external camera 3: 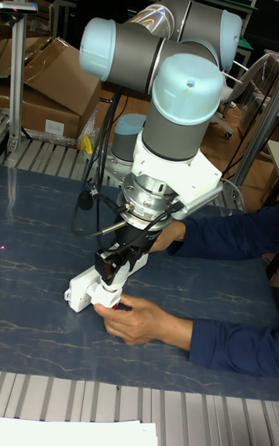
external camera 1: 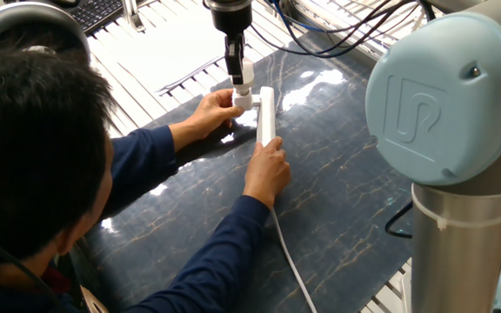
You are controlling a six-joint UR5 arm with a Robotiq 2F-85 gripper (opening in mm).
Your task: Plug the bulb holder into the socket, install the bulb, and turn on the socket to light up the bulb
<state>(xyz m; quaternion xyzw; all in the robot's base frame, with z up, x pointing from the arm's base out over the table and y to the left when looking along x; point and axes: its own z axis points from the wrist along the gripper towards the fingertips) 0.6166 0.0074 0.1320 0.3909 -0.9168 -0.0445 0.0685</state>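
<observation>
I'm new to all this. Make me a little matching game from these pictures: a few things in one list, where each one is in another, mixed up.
Things:
1. bulb
2. socket
3. white cord
4. keyboard

Places:
a. trailing toward the near table edge
b. far corner, off the dark mat
c. in the claw, pointing down
d. above the mat, held up by the person's hand

Pairs: 1-c, 2-d, 3-a, 4-b

A dark marbled mat [external camera 1: 346,174] covers the desk [external camera 1: 146,52]. A keyboard [external camera 1: 94,12] lies at its far edge. Cardboard boxes [external camera 3: 46,86] stand behind.
</observation>
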